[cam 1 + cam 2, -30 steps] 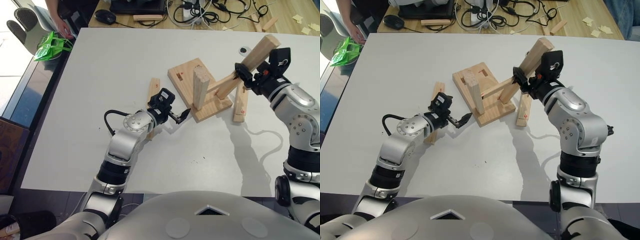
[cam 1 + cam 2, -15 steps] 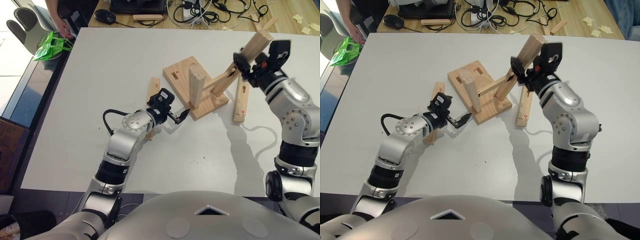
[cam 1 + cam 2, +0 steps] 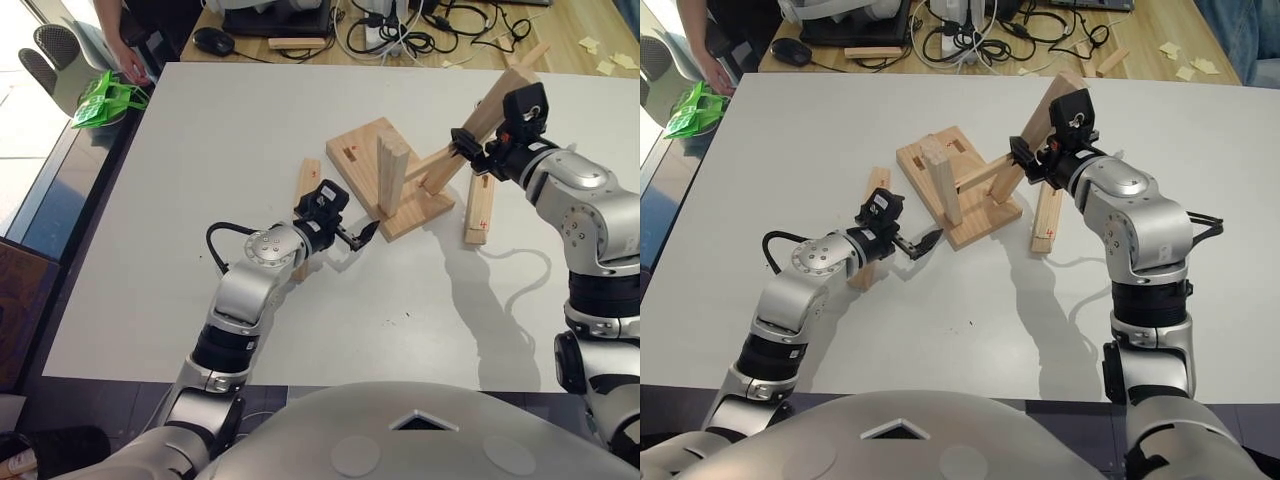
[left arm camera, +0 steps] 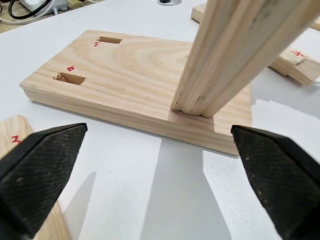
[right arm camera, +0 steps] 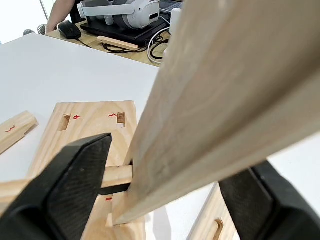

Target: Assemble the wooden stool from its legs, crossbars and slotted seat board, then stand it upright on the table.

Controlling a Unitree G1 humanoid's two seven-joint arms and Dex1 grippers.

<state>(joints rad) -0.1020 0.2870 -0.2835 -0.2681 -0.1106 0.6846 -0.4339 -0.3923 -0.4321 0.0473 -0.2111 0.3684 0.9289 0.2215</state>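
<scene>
Your right gripper (image 3: 475, 152) is part open around the tilted leg (image 3: 489, 107), whose long axis slopes from above the fingers down toward the seat board (image 3: 355, 150) just below them. Your left gripper (image 3: 364, 232) hangs spread and empty, with the board's near edge just ahead of its tips. The right arm is nearer for seating that leg.

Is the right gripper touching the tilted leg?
Touching. Right wrist view: the leg sits unclamped between both pads of the right gripper.
</scene>
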